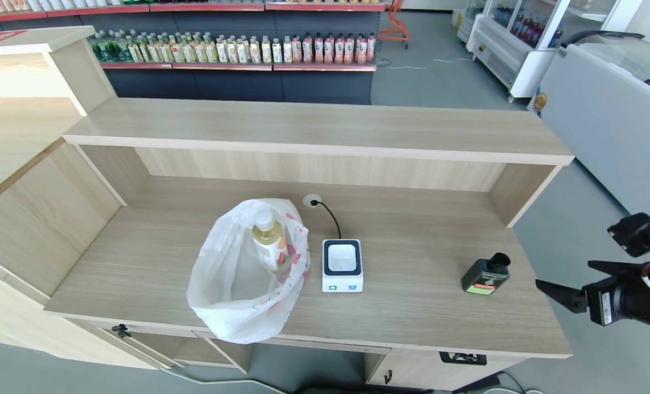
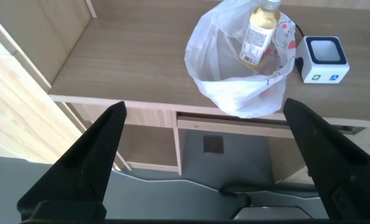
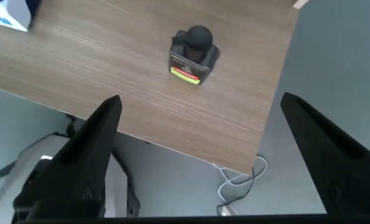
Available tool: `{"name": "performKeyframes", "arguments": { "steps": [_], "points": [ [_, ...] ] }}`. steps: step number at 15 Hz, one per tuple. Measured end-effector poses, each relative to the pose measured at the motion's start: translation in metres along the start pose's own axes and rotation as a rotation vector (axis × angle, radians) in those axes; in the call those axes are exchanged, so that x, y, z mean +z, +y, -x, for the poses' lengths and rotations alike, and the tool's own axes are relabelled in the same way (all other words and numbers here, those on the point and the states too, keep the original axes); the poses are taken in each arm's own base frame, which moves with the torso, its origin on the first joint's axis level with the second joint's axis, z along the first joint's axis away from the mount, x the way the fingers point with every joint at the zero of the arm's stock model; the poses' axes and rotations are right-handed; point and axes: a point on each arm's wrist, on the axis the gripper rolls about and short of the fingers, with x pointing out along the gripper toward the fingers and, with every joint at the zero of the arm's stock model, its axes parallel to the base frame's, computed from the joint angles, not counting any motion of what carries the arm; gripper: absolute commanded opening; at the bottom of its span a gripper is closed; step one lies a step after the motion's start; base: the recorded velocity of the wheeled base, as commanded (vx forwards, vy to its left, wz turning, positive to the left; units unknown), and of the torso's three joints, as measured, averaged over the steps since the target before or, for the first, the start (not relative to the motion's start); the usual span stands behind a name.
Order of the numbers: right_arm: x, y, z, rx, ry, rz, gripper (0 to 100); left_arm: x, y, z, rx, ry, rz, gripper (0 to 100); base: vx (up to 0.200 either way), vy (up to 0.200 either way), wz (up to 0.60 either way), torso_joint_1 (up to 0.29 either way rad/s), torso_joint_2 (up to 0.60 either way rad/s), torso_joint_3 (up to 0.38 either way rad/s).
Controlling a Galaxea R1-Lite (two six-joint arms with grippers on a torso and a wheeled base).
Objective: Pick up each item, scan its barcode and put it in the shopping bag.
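First, from the head, the right gripper (image 1: 563, 273) hangs wide open and empty off the counter's (image 1: 412, 312) right end, near the dark bottle (image 1: 485, 273). From the left wrist, the left gripper (image 2: 203, 149) is open and empty, raised before the shopping bag (image 2: 235, 93). From the right wrist, the dark bottle sits on the counter.

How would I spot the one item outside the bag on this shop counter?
On the long wooden counter, find the white scanner near the middle. Toward the right end, alone, sits a small dark bottle. Unlike the tall pale bottle in the white bag, it is squat, black-capped, with a red-striped label.
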Motion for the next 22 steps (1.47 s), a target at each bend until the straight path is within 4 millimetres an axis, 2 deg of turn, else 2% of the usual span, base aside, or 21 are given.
{"name": "performKeyframes", "arguments": {
  "steps": [4, 10, 13, 16, 20, 22],
  "points": [
    [-0.010, -0.018, -0.042, -0.096, 0.150, 0.132, 100, 0.000, 0.000, 0.000, -0.001, 0.001, 0.000, 100, 0.000, 0.000, 0.00, 0.000, 0.00, 0.000],
    [-0.019, -0.019, -0.094, -0.057, 0.242, 0.219, 100, 0.000, 0.000, 0.000, 0.002, 0.000, 0.000, 100, 0.000, 0.000, 0.00, 0.000, 0.00, 0.000],
    [-0.016, -0.012, -0.119, -0.021, 0.209, 0.251, 100, 0.000, 0.000, 0.000, 0.000, 0.000, 0.000, 100, 0.000, 0.000, 0.00, 0.000, 0.00, 0.000],
    [-0.010, 0.006, -0.145, 0.057, 0.160, 0.288, 100, 0.000, 0.000, 0.000, -0.001, 0.000, 0.000, 100, 0.000, 0.000, 0.00, 0.000, 0.00, 0.000],
    [-0.014, 0.017, -0.165, 0.096, 0.165, 0.339, 100, 0.000, 0.000, 0.000, 0.000, 0.000, 0.000, 100, 0.000, 0.000, 0.00, 0.000, 0.00, 0.000],
    [-0.018, 0.017, -0.171, 0.100, 0.178, 0.356, 100, 0.000, 0.000, 0.000, 0.000, 0.000, 0.000, 100, 0.000, 0.000, 0.00, 0.000, 0.00, 0.000]
  ]
}}
